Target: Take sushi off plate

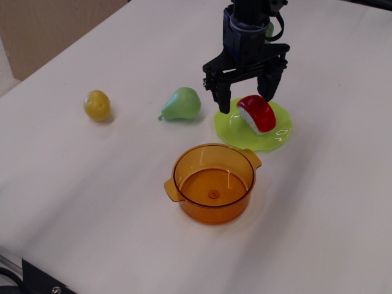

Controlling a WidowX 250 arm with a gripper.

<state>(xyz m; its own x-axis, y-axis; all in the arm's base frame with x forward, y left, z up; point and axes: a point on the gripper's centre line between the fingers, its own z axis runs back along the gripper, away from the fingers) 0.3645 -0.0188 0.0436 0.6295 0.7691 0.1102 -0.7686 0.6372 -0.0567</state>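
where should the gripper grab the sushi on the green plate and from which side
Probably from above, fingers closing across the sushi's two long flanks. It lies tilted on the plate, red top exposed, and the open gripper hovers over it.
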